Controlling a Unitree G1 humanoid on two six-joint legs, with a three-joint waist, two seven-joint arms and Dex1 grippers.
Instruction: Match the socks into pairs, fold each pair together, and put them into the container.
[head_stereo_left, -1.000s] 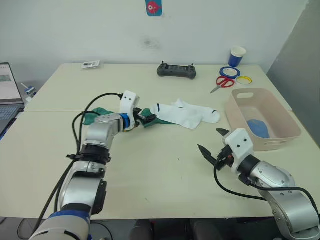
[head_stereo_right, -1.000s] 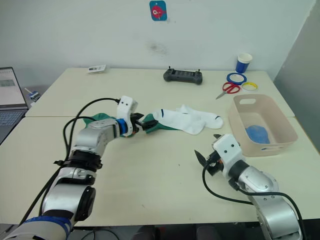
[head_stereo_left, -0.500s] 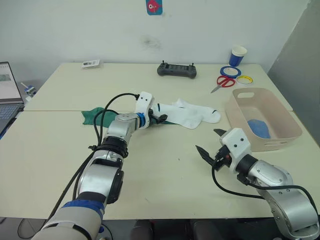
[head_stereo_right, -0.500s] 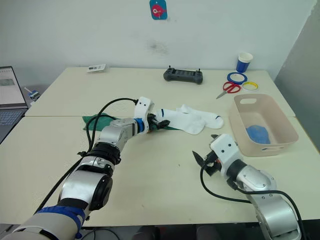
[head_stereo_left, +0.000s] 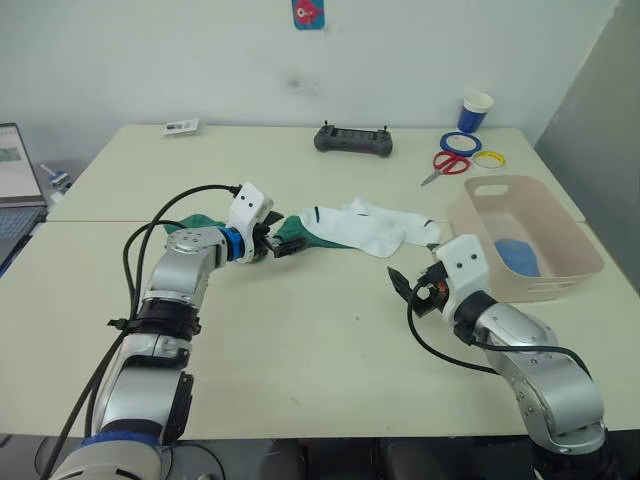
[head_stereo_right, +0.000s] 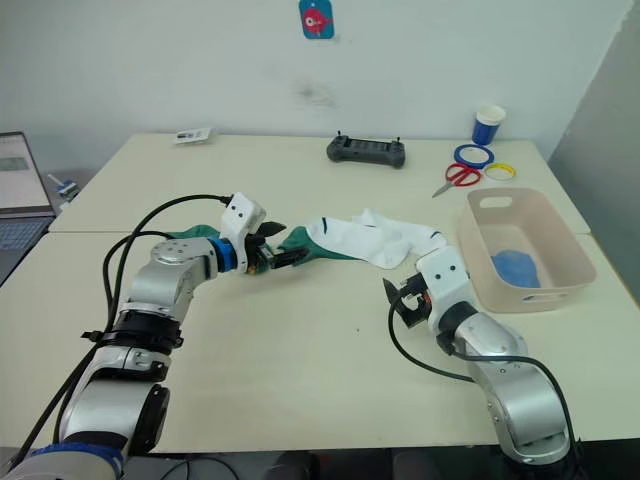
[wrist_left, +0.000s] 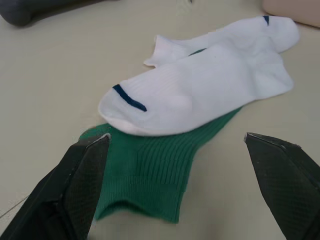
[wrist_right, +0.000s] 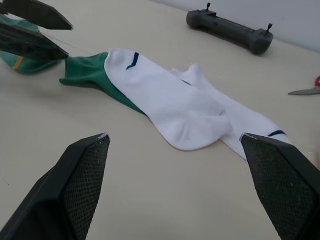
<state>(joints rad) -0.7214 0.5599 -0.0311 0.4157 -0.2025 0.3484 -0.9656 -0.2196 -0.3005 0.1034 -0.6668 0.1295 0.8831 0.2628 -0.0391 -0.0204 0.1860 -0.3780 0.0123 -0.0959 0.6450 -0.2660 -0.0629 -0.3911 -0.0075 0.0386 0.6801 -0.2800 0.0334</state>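
Green sock (wrist_left: 150, 175) still lies half under the white socks (wrist_left: 200, 90); my left pincer (wrist_left: 185, 190), wide open and empty, has drawn back, while my right pincer (wrist_right: 175, 185) has come nearer, open too, so pairing can start.

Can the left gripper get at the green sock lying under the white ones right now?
Probably yes: the left gripper is open at the green sock's bare cuff end; the white sock covers only its far part.
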